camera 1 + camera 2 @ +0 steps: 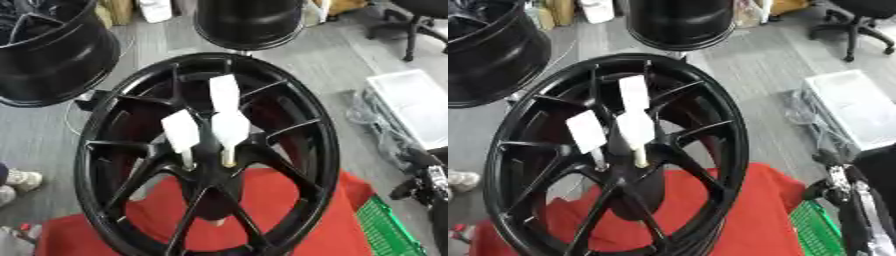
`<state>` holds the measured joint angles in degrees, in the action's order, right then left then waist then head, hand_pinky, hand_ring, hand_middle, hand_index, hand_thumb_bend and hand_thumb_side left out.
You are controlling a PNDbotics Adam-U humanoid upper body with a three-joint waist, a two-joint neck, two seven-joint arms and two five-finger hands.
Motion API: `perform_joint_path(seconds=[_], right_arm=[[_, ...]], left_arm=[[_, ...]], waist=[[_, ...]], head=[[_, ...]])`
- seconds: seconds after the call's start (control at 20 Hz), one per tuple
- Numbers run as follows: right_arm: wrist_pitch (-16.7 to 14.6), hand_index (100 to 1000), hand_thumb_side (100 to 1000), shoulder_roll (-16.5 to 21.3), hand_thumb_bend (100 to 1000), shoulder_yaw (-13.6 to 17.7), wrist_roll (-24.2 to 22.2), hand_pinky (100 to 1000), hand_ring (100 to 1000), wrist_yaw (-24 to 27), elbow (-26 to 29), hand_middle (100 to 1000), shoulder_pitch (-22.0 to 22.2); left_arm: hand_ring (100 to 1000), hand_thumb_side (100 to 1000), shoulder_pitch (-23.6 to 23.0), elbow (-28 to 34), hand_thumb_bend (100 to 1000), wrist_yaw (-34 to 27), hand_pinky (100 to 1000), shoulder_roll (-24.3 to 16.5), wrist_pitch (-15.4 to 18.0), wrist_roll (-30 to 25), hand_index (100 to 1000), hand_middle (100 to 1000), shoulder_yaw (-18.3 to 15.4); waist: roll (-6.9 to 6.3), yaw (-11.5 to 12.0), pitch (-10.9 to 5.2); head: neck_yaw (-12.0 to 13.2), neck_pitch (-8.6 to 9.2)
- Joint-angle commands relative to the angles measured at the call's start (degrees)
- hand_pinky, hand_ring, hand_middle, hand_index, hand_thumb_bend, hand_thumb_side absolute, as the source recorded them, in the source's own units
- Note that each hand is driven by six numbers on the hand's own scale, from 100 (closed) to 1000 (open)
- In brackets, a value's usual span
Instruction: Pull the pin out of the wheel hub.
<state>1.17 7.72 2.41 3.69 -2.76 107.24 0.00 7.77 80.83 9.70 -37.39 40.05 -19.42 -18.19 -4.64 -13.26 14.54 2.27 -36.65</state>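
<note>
Right hand (846, 192), black with silver parts, shows at 4 o'clock near the edge; whether its fingers are open or closed I cannot tell. Glossy black wheel hub (206, 155) with thin spokes stands on red cloth (289, 220). White flat-topped pins (230, 131) stick from its centre, well apart from the hand.

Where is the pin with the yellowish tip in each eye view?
Left eye view: pin, just right of the hub centre, white tag on top, tip down.
Right eye view: same pin, left of picture centre.
Shared landmark: the green basket at lower right.
</note>
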Motion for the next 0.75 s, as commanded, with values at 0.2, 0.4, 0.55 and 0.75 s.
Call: perform_joint_path(seconds=[0.2, 0.4, 0.55, 0.75], right_arm=[[0.01, 852, 841, -0.02, 100, -0.14, 0.04, 449, 417, -0.1, 1.29, 795, -0.4], [0.02, 852, 869, -0.33, 100, -0.12, -0.03, 449, 419, 0.05, 1.2, 795, -0.45], [-0.04, 852, 855, -0.28, 100, -0.12, -0.03, 450, 424, 0.08, 1.26, 796, -0.59], [-0.03, 852, 840, -0.27, 100, -0.05, 0.04, 450, 427, 0.07, 1.15, 796, -0.54]], left_arm=[[488, 885, -1.71, 17.9, 121, -17.39, 660, 12.21, -15.52, -11.3, 846, 721, -1.56], [483, 907, -2.39, 23.31, 139, -20.94, 656, 21.55, -27.86, -14.07, 826, 689, -2.07], [502, 928, -2.63, 25.39, 147, -19.81, 660, 25.98, -33.97, -13.21, 822, 693, -1.97], [505, 937, -2.44, 26.39, 143, -18.2, 661, 28.43, -37.97, -12.05, 820, 694, -1.67]], waist=[[0.63, 0.28, -0.25], [1.06, 0.8, -0.37], [1.19, 1.4, -0.25], [1.24, 1.91, -0.41]], head=[[-0.4, 0.72], [-0.13, 0.64], [-0.24, 0.55], [-0.42, 0.55]])
